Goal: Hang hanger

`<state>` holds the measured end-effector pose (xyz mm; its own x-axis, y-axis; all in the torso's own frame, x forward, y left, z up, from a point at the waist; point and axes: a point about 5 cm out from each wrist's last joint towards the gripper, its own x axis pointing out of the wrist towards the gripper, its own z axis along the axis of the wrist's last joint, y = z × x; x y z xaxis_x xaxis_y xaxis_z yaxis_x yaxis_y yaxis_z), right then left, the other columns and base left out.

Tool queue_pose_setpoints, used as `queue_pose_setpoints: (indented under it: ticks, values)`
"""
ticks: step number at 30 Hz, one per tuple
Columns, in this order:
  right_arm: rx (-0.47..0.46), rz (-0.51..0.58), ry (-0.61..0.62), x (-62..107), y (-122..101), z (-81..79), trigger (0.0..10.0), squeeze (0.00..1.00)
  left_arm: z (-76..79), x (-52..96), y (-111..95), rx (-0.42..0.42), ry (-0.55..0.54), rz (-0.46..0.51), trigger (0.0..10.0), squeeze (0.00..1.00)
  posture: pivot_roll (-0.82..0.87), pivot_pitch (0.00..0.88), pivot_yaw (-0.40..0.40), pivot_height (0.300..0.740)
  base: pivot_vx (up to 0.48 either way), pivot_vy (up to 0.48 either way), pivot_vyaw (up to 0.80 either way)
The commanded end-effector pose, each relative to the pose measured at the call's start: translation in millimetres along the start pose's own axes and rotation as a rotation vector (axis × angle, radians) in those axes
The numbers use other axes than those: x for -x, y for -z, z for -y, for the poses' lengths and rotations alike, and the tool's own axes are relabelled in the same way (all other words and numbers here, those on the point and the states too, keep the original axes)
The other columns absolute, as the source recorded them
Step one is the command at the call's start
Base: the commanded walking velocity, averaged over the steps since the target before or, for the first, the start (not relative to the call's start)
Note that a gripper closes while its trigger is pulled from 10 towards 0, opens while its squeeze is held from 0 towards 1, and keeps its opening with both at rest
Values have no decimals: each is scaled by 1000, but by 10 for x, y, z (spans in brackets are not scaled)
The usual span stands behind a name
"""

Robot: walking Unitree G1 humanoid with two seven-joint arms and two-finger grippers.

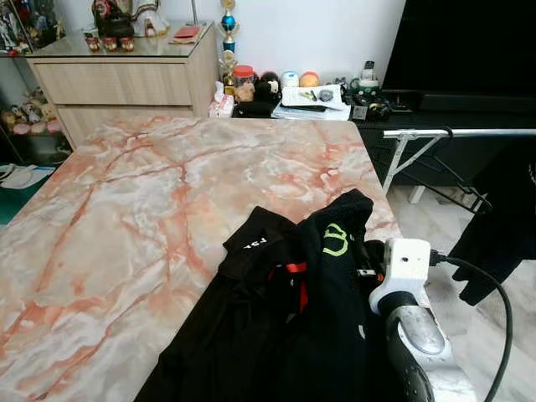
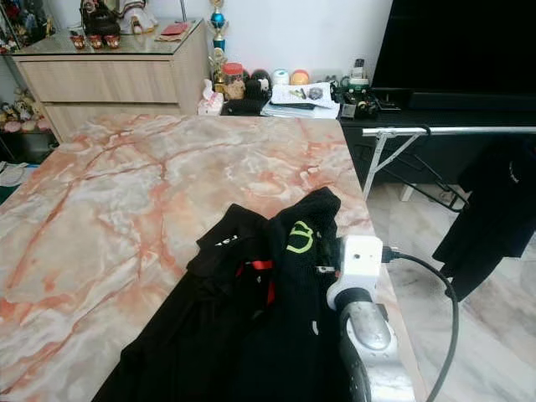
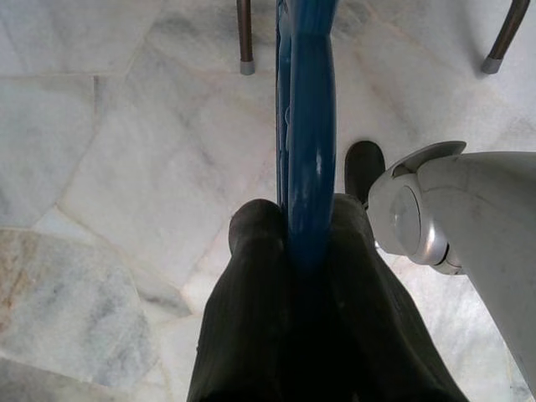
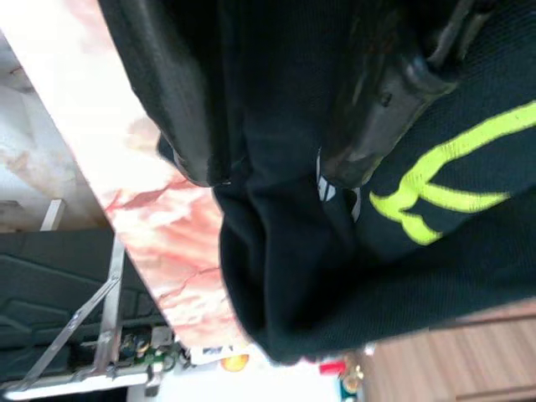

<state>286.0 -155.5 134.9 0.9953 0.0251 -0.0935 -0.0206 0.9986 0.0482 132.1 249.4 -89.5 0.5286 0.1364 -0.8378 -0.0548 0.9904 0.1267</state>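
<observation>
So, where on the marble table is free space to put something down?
The marble table is bare along its left and far part, up to the wooden dresser. The near right corner is crowded by the black garment and the right hand.

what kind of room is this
Likely a home living or dining room: a marble-patterned table holding a black garment, a wooden sideboard with ornaments, and a clothes rack alongside.

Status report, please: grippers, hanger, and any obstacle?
Left gripper low over the floor, jaws shut on blue hanger. Right gripper jaws open at black garment on the marble table. Clothes rail to the right, one dark garment hanging.
</observation>
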Motion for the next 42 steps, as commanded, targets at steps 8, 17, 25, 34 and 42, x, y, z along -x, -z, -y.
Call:
queue_pose_setpoints:
  ticks: [8,17,25,34,42]
  values:
    - [-42,155,90,168,-179,73,10000,0,-30,13,43,12,-6,-12,10000,0,53,58,23,740,0,0,0]
    - [-47,229,92,199,-268,5,10000,0,-42,22,87,6,-14,-31,10000,0,54,50,18,740,0,0,0]
    - [-32,235,76,192,-260,-26,10000,0,-41,34,134,-2,-8,-48,10000,0,55,41,16,740,0,0,0]
    - [-24,229,72,190,-239,-34,10000,0,-37,34,135,-14,-1,-49,10000,0,52,27,16,740,0,-322,0]
    - [-15,222,55,193,-218,-59,10000,0,-24,31,128,-19,7,-46,10000,0,53,18,17,740,0,-375,0]
